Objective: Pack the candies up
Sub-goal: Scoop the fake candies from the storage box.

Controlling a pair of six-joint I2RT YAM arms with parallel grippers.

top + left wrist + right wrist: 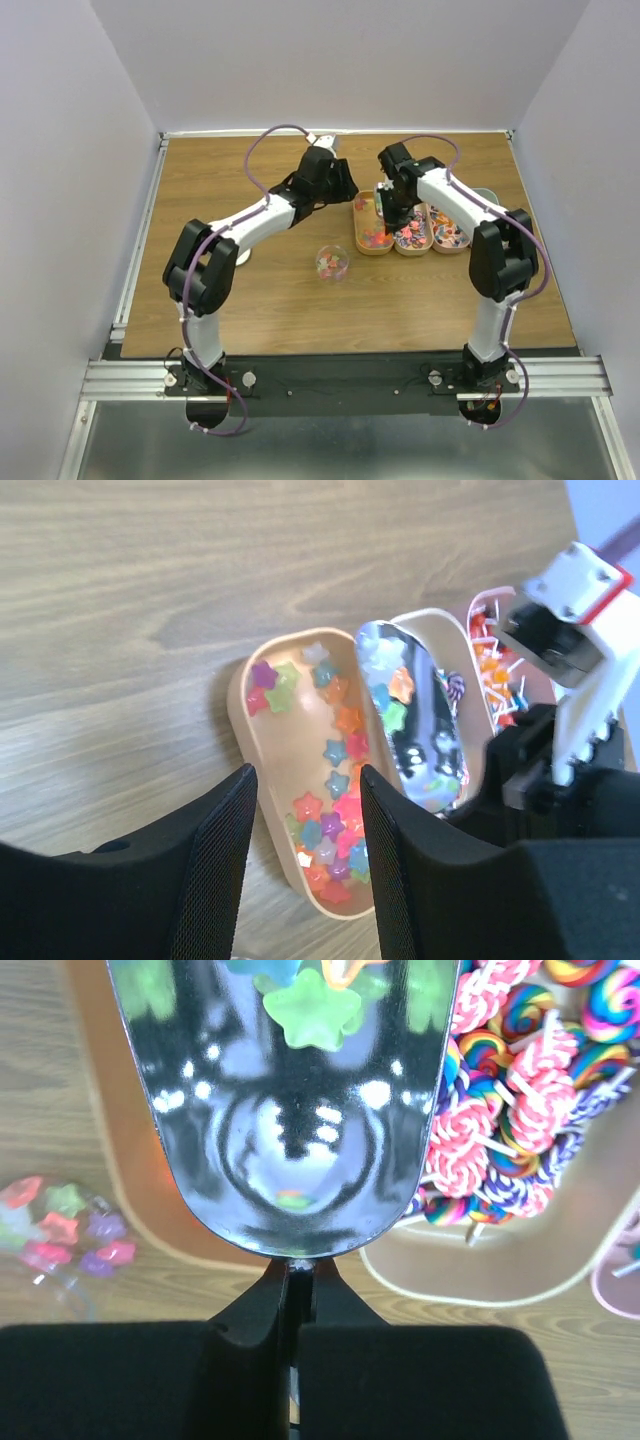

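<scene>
Closest in, a small clear round cup (333,249) has some tiny multicoloured star candies (58,1228) in it. Further back right, the right gripper (290,1278) is clamped on a shiny metal scoop (290,1140) carrying a few candies above the oblong peach tray (290,750), where most sit. Left gripper (307,780) hovers alongside, jaws apart.

The scoop (290,1110) is running off the top edge and hiding most of the tray (130,1170) beneath; from above, the candies (374,236) are appearing too small to distinguish.
</scene>
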